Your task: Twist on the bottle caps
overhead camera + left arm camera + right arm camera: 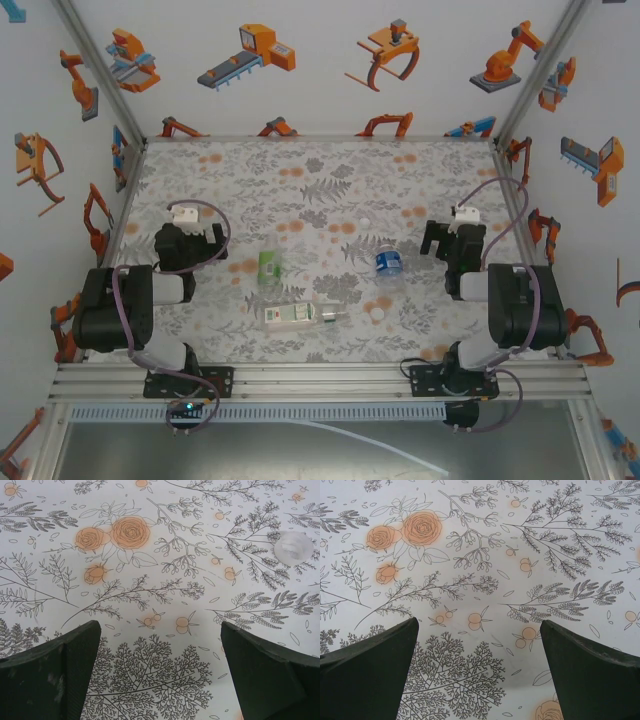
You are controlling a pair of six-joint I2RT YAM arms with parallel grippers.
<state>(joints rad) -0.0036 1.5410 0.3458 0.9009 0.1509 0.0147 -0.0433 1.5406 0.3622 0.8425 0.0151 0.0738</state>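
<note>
Overhead, three bottles (270,265) (389,262) (295,316), at least two loose caps (377,313) (368,222), left claw (160,675), right claw (477,670) — both released.

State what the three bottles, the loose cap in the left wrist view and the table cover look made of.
Green-labelled bottle, blue-labelled bottle, white-labelled bottle: probably clear plastic; the bodies are see-through, labels paper or film.
Cap: white plastic, slightly translucent, dull finish.
Table cover: printed cloth or vinyl, cannot tell which; flat floral pattern, no visible weave.

Long bottle (298,316) lies front-centre w/ cap (377,313) near its R end; squat bottle (389,264) behind-R, third bottle (270,265) behind-L.
</note>
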